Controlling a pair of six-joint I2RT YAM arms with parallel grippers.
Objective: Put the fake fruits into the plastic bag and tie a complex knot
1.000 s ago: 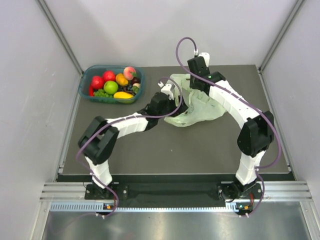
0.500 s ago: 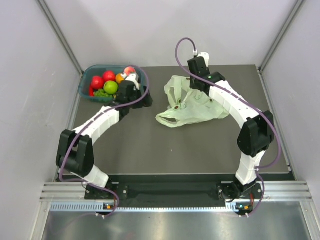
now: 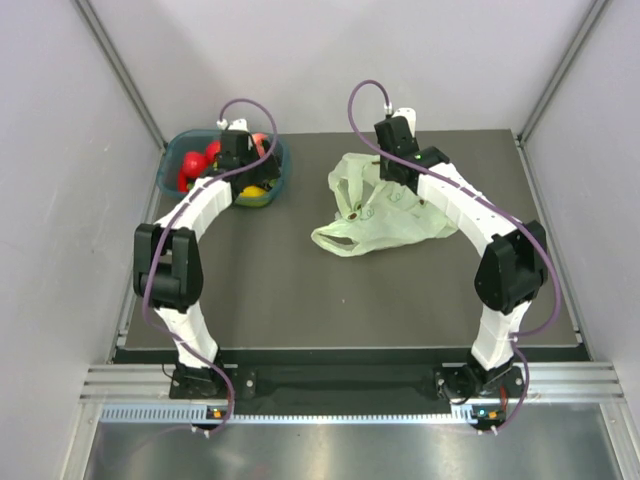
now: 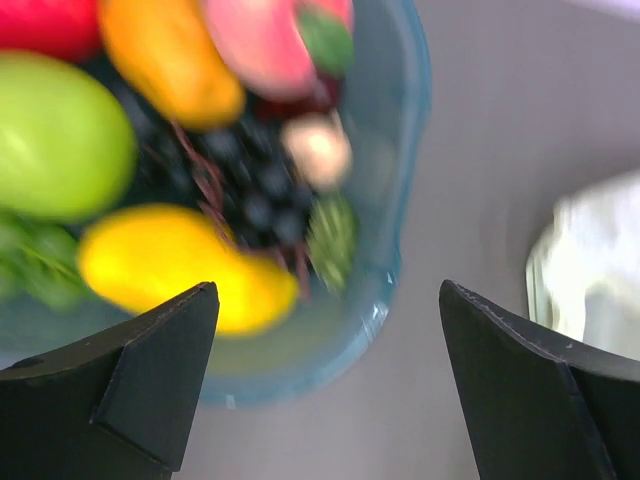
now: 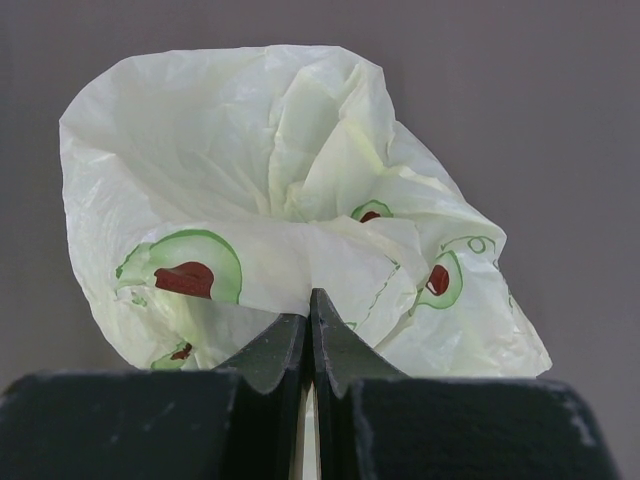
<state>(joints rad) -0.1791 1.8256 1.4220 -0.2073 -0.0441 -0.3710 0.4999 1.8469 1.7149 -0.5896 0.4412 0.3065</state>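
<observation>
Left pincer (image 4: 325,300) spread wide, empty, above rim of tub (image 4: 415,150), right pincer (image 5: 308,312) pinched tight on edge of plastic bag (image 5: 250,170).

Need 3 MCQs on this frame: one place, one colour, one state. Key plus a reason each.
1. The left end effector is: A) above the teal rectangular plastic tub of fake fruits; B) folded back at its base; C) outside the top view.
2. Printed rings on the crinkled pale green plastic bag have centres coloured: A) blue; B) red-brown; C) white.
3. The right end effector is: A) wide open; B) hidden; C) shut on the bag.
1A: its wrist view looks down into the tub. 2B: the right wrist view shows them. 3C: its jaws meet, pinching a fold.
</observation>
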